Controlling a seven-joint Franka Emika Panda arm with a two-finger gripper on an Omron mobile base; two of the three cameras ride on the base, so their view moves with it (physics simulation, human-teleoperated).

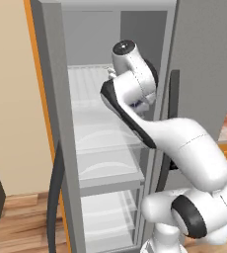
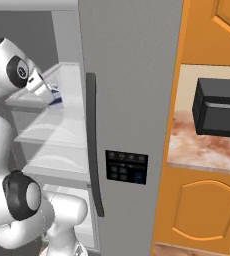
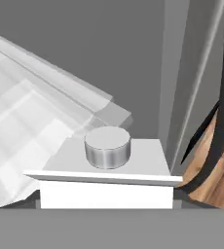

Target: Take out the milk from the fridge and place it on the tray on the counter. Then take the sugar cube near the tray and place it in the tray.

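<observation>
One carton sat right at the gripper (image 2: 48, 91), so close that I could not tell whether the fingers pinched it or merely straddled it. The milk (image 3: 106, 187), with its one grey cap (image 3: 107, 146), stood upright on a shelf (image 2: 69, 85) inside the fridge (image 1: 56, 123), toward the fridge's handle side, probably so the arm could reach it easily. Two dark handles (image 2: 91, 145) ran down the fridge front.
</observation>
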